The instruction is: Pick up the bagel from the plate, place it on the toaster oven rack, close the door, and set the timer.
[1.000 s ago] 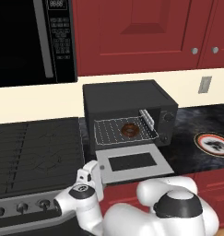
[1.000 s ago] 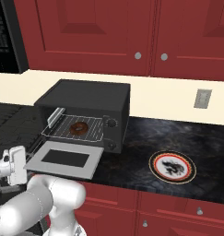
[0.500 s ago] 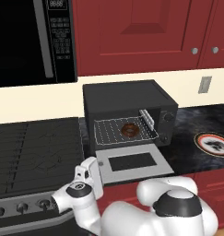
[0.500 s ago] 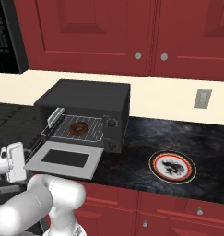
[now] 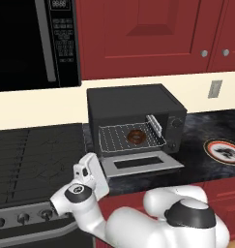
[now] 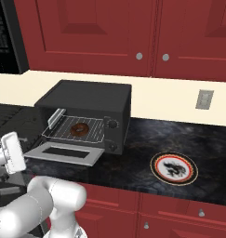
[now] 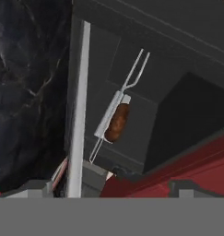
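Left base view puts the gripper (image 5: 92, 169) nearest, low in front of the counter edge by the stove (image 5: 32, 150), beside the front left corner of the door (image 5: 140, 164); whether its fingers are parted I cannot tell, and it carries nothing visible. That low spot probably suits pushing the flap up from beneath. Beyond, the door is tilted partly up. Farther in, the bagel (image 5: 136, 136) rests on the pulled-out rack (image 5: 114, 138) of the toaster oven (image 5: 133, 99). Off to the right, the plate (image 5: 224, 150) sits bare.
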### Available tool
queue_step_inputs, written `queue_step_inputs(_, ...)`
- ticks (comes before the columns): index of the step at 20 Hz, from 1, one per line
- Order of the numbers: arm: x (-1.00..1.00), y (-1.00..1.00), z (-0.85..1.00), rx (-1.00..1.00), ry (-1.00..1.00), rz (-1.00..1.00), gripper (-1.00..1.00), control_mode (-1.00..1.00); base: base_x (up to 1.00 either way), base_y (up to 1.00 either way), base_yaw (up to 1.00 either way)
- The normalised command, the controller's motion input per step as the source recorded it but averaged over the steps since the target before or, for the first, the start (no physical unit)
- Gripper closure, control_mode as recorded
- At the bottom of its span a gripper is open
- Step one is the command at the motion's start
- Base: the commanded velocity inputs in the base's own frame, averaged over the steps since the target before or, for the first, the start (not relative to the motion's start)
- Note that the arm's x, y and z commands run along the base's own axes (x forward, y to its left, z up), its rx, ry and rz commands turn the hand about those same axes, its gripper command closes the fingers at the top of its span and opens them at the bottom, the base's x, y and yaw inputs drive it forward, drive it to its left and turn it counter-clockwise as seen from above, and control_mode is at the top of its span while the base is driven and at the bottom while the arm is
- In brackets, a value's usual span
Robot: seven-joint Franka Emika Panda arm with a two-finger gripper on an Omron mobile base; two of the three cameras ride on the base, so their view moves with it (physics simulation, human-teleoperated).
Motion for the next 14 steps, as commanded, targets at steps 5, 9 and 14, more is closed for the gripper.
queue_step_inputs(5,0.32,-0.17,0.44,-0.2,0.03,0.01,-1.0,-1.0,0.0,0.0,0.0)
queue_step_inputs(9,0.64,-0.17,0.2,-0.15,0.09,0.13,-1.0,-1.0,0.0,0.0,0.0)
queue_step_inputs(14,0.77,-0.16,0.09,-0.15,0.13,0.19,-1.0,-1.0,0.0,0.0,0.0)
